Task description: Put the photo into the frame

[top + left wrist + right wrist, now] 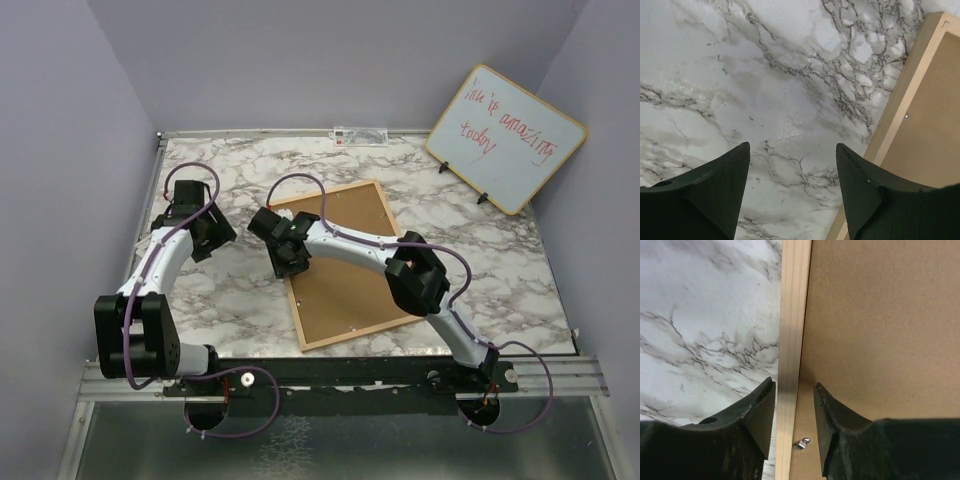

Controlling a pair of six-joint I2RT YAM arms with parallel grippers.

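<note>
Beneath our right end effector (794, 390), closing with our left end effector (792, 150) open, the backing board (880, 315) lies seated in the frame (792, 300), the photo unseen: nearly done, we judge.

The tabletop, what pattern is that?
The tabletop is white marble with dark grey veining, clearest in the left wrist view.

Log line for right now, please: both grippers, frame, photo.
left gripper open above marble table | right gripper closing astride frame edge | backing board in frame | photo not in view
</note>
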